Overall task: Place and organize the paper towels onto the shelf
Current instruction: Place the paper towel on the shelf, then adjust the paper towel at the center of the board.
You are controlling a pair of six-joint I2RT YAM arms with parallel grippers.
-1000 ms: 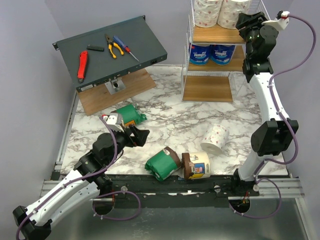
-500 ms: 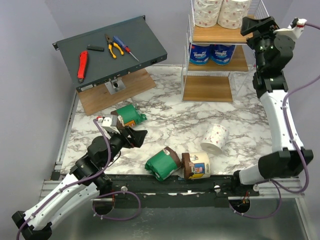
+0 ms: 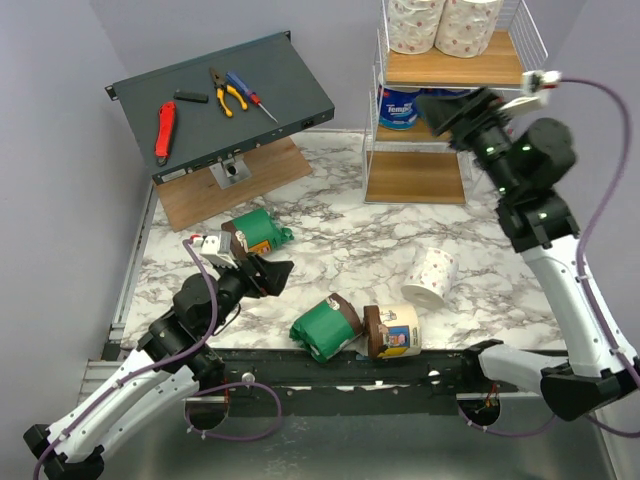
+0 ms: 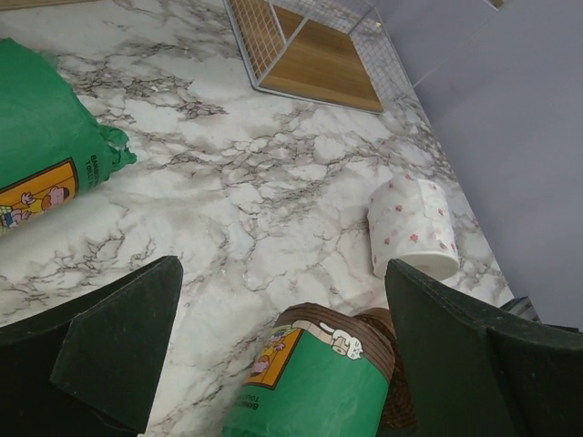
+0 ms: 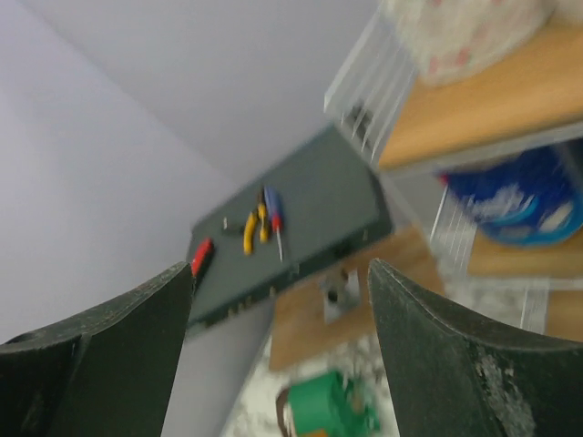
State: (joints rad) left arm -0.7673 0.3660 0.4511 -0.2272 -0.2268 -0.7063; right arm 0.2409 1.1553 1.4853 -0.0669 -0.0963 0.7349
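1. Two pincers are in view, and both are empty. The left pincer [image 3: 272, 270] hangs low over the near left of the marble surface [image 3: 340, 235], jaws spread wide with nothing between them.
2. The right pincer [image 3: 442, 108] is raised in front of the shelf [image 3: 455, 65], level with its top tier. Its jaws also stand wide apart around empty air, though its wrist view is blurred.
3. Just near and right of the left pincer, the near green roll [image 3: 325, 328] lies on its side. Its brown end rests against the cream-and-brown roll [image 3: 395, 330] at the near edge.
4. Just beyond the left pincer, on the far side, lies the far green roll [image 3: 255, 232], also on its side.
5. The loose speckled roll [image 3: 432, 275] lies tilted, right of centre, apart from the other rolls.
6. The shelf stands at the far right. On its wire-sided top tier are the left top roll [image 3: 415, 22] and the right top roll [image 3: 468, 25], side by side. The blue-and-white roll [image 3: 400, 105] sits on the middle tier, just left of the right pincer.
7. At the far left, the dark grey panel [image 3: 220, 100] slants above a wooden board [image 3: 235, 185]. It carries a red-handled tool [image 3: 163, 130], yellow pliers [image 3: 228, 95] and a blue screwdriver [image 3: 248, 97].
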